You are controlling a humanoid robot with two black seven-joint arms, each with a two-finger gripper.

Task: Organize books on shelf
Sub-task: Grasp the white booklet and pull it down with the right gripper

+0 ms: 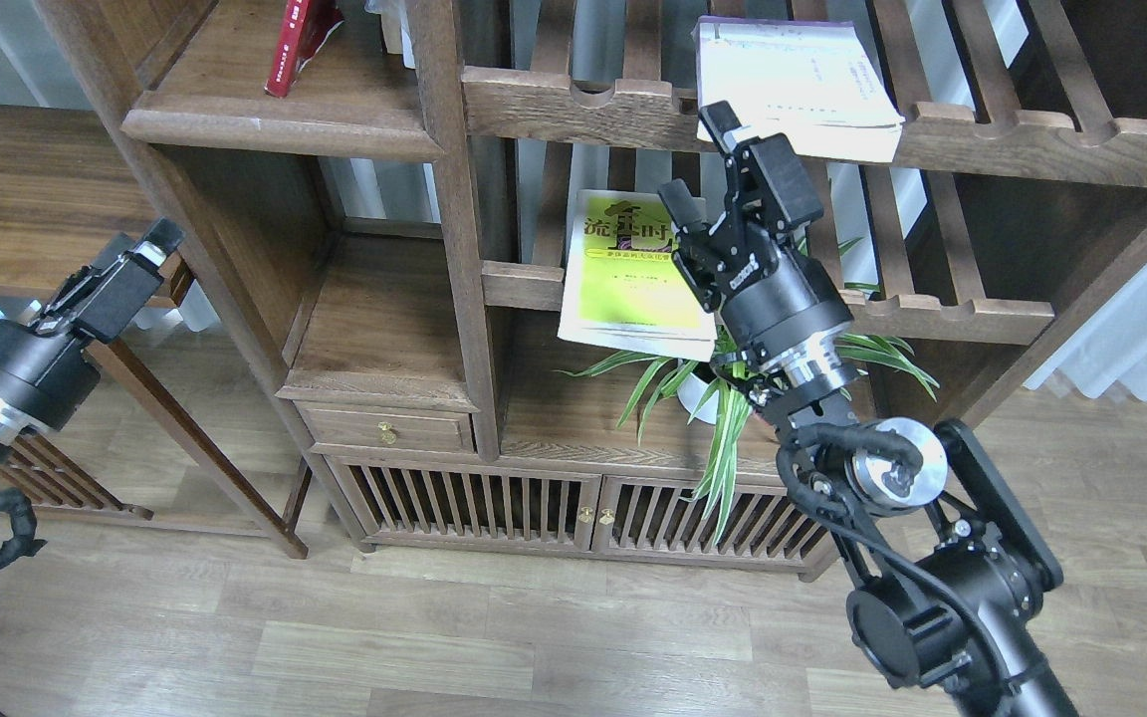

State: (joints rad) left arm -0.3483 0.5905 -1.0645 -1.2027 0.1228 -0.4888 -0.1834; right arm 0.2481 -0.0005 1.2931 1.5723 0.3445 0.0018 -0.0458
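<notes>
Grippers differ: the left gripper [140,254] sits far left, its jaws too dark to tell, then the red book [297,45] leans on the shelf [280,124], the yellow-green book [623,274] and white book [798,85] lie on slatted racks [972,134], and the right gripper [698,159] is wide, empty.

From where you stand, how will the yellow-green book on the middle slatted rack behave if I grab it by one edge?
The yellow-green book looks like a thin paperback, so it would probably flex if held by one edge. Its lower end overhangs the slatted rack, so a push may tip it down onto the potted plant. The glossy-looking cover may slip between the right gripper fingers.
</notes>
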